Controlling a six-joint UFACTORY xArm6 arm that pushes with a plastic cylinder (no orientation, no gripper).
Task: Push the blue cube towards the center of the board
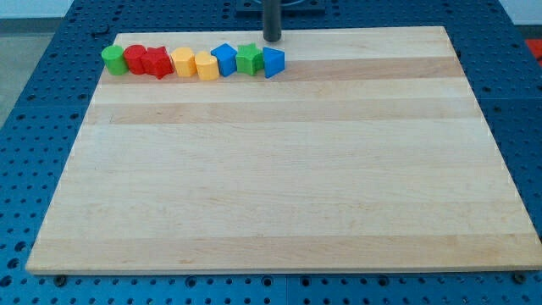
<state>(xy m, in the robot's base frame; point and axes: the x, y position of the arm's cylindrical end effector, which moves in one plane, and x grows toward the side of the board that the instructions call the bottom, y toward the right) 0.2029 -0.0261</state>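
A row of blocks lies along the board's top edge at the view's upper left. The blue cube (224,59) sits in this row, between a yellow block (207,65) on its left and a green block (249,59) on its right. A blue triangular block (273,62) ends the row on the right. My tip (272,39) stands at the board's top edge, just above the blue triangular block and to the upper right of the blue cube, touching neither.
Further left in the row are a yellow block (183,61), a red star-like block (157,62), a red cylinder (135,58) and a green cylinder (113,59). The wooden board (288,169) lies on a blue perforated table (51,102).
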